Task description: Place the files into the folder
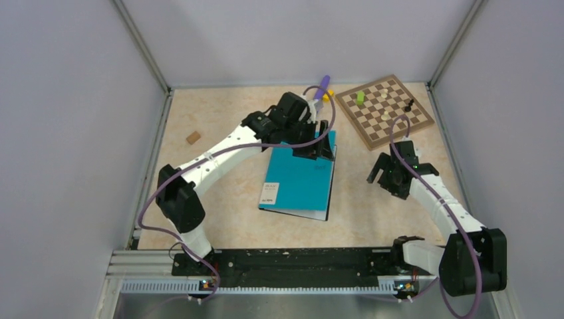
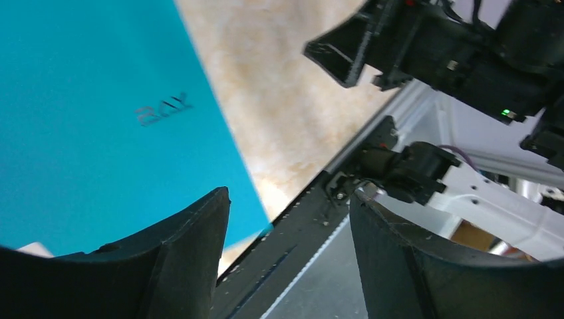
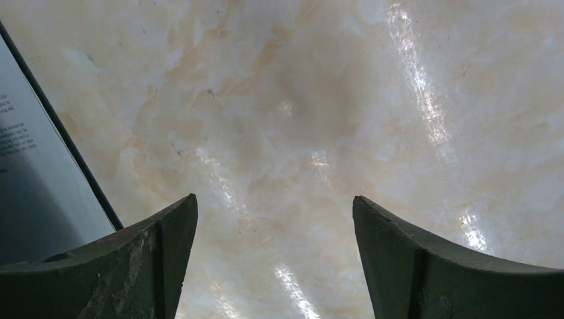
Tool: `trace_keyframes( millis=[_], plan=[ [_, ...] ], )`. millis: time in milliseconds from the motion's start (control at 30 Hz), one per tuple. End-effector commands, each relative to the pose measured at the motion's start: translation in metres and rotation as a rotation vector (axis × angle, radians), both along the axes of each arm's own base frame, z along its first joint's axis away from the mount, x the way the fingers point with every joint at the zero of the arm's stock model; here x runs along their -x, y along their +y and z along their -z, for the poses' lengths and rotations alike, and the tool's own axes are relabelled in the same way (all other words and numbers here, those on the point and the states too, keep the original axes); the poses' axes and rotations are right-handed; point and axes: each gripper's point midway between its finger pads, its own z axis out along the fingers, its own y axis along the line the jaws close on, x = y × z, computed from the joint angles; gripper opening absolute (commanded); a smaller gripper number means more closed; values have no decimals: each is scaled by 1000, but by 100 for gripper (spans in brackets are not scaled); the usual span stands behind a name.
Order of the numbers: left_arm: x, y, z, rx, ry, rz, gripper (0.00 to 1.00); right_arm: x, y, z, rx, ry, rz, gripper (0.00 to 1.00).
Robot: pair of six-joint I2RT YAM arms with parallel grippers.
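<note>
now the folder (image 1: 299,178) lies closed, teal face up, mid-table (image 1: 219,219), with a printed edge of the files (image 3: 23,139) showing along its right side. the left gripper (image 1: 321,150) is over its far right corner, jaws apart and empty. the right gripper (image 1: 386,181), wide open, holds nothing just right of the folder.

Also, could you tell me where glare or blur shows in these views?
Right wrist: glare streaks on the tabletop, and the printed sheet is dim, its text soft. Left wrist: the teal folder is evenly lit, its lettering slightly blurred. Top external: even light, no strong glare.
</note>
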Motion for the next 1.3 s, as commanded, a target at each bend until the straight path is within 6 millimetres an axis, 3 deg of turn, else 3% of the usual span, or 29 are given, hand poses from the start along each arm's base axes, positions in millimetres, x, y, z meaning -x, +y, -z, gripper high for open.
trace_keyframes(
  millis=[0,167,300,433,567,767,900,1100,1267],
  plan=[
    [9,-46,2,167,52,97,71,-16,-15,-35,68,-86,13,85],
    [2,-50,40,105,91,102,71,-15,-9,-52,36,-127,-6,85],
    [-10,-29,27,44,20,69,71,-14,0,-56,0,-141,-46,85],
    [-31,12,16,-1,-30,-32,71,-17,7,-56,-23,-131,-89,89],
    [-46,72,16,-90,-52,-150,71,-26,5,-69,2,-163,-113,93],
    [-61,176,5,-270,-140,-406,76,-46,-9,-109,98,-243,-118,94],
    [-62,227,3,-319,-173,-549,80,-55,-19,-136,161,-285,-109,94],
    [-59,264,0,-290,-162,-644,81,-61,-25,-152,193,-327,-99,94],
    [-60,264,-4,-247,-162,-662,80,-57,-23,-149,184,-346,-107,94]
  ],
)
